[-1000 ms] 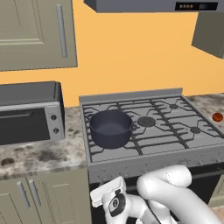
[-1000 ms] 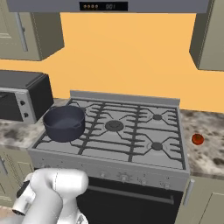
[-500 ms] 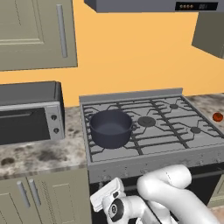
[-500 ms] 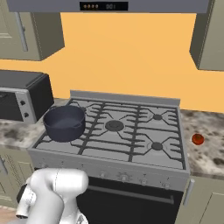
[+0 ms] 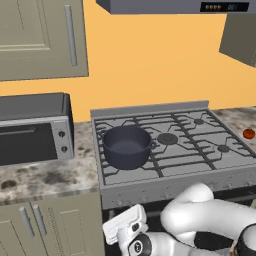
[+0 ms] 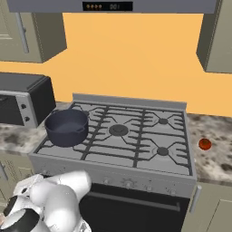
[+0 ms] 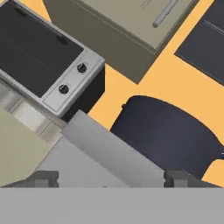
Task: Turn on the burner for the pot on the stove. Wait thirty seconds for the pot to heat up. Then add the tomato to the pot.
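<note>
While the burner waits: pot sits on the stove, left of middle.
Tomato: right edge, on the counter; small, smooth, squishy, so pinch its sides softly.
Gripper: fingers wide apart, holding nothing.

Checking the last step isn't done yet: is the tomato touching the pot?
Apart. The right base view shows the tomato on the counter right of the stove, the pot at its left.
</note>
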Controlling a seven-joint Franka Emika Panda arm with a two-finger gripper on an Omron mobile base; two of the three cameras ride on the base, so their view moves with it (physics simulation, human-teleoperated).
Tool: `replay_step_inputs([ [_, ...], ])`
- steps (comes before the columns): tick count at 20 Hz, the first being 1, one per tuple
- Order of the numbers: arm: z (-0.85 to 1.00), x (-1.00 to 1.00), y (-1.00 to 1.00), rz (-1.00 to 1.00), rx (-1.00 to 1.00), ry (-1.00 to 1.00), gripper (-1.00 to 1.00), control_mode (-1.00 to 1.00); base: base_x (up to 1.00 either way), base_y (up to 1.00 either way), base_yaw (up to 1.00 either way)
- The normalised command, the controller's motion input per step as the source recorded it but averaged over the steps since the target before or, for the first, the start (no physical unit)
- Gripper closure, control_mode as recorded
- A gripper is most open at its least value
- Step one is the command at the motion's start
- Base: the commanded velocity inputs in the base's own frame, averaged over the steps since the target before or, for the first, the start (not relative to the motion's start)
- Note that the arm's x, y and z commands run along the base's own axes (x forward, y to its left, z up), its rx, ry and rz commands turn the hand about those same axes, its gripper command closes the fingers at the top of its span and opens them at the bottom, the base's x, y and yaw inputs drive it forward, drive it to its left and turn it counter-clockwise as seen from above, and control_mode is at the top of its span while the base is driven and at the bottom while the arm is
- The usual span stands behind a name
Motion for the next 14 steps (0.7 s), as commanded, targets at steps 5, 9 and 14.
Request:
replay_step_inputs([
  [5, 1.0, -0.98, 0.0, -0.29, 0.0, 0.0, -1.0, -1.0, 0.0, 0.0, 0.0],
  [9, 1.0, -0.67, 0.04, -0.33, 0.0, 0.2, -1.0, -1.0, 0.0, 0.0, 0.0],
  [14, 1.0, -0.35, 0.12, -0.41, -0.02, 0.37, -1.0, -1.0, 0.0, 0.0, 0.0],
])
